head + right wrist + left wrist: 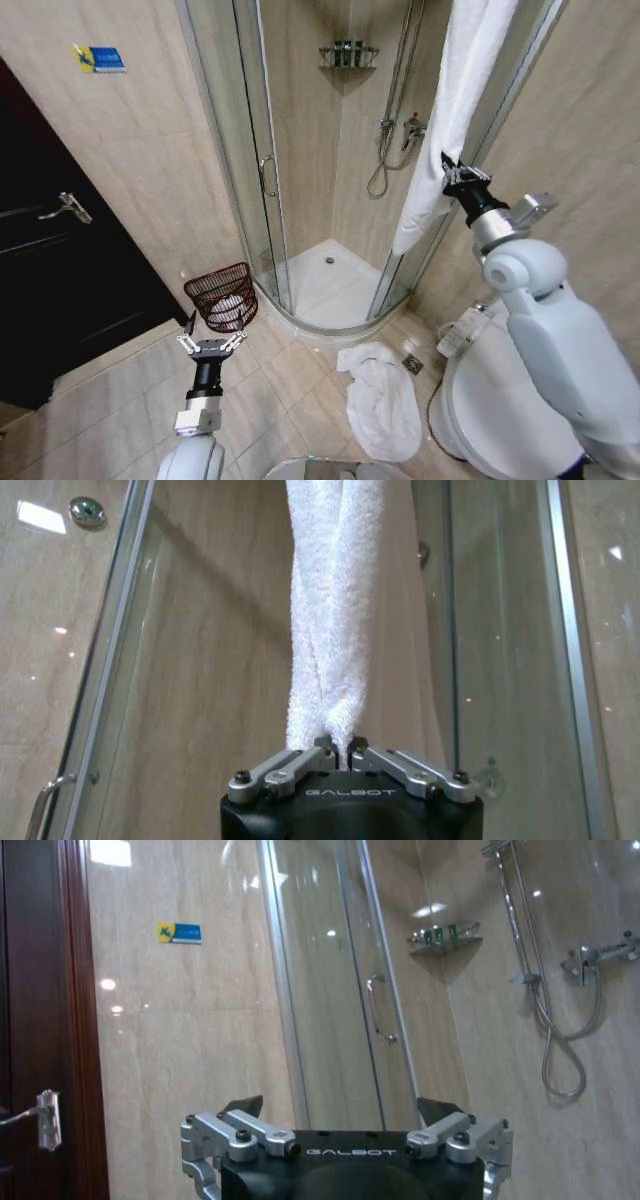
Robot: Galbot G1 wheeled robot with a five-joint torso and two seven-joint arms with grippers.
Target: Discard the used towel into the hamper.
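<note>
The right gripper [448, 172] is raised against the shower enclosure [300, 180], its fingers pinched tight on the lower part of the hanging towel [455, 100]. The wrist view shows the white cloth bunched into the closed jaws (a firm bite, judging by how the folds narrow there). The towel drapes from above the enclosure's frame, so gripping it low looks like a way to pull it free.

The left gripper [211, 342] hangs low, outside the enclosure's door, fingers spread wide and holding nothing; it seems merely parked. Just beyond it, near the enclosure's curved base, stands the hamper [224, 294], tilted toward the camera with something pale already inside.

Count: two towels in sight, one hanging and one second towel [380, 400] crumpled on the floor before the enclosure; one hamper.
</note>
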